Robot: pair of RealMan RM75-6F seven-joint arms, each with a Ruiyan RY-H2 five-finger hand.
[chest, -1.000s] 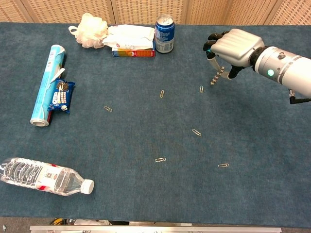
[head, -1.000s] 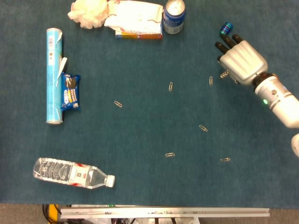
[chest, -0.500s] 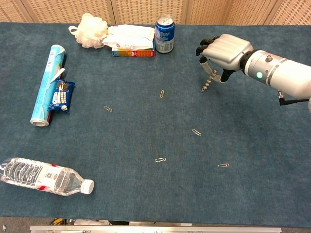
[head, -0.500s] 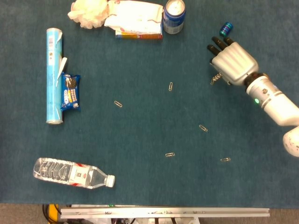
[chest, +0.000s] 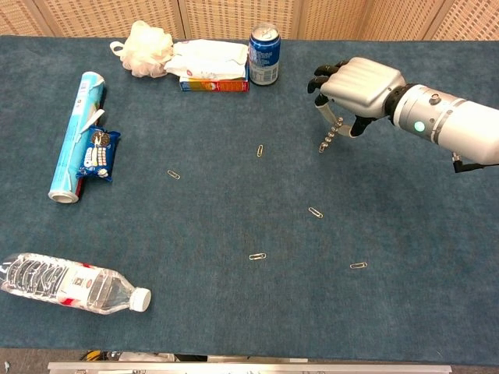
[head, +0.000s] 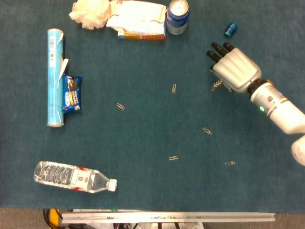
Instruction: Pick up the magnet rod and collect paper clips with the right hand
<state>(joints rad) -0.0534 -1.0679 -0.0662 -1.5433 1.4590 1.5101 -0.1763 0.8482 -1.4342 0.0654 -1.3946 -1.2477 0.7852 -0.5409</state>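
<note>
Five paper clips (chest: 260,150) are lying loose mid-table while your right hand (chest: 357,84), near the far right edge, is gripping the magnet rod (chest: 330,134). You are advised sweeping its tip low over each clip.

A dark blue carpet-like cloth (chest: 234,312) covers the table, backed by tan woven wall panels (chest: 117,15).

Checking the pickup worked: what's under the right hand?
Under the right hand hangs the magnet rod, its beaded lower end visible; the hand covers its top. A clip on it can be made out.
</note>
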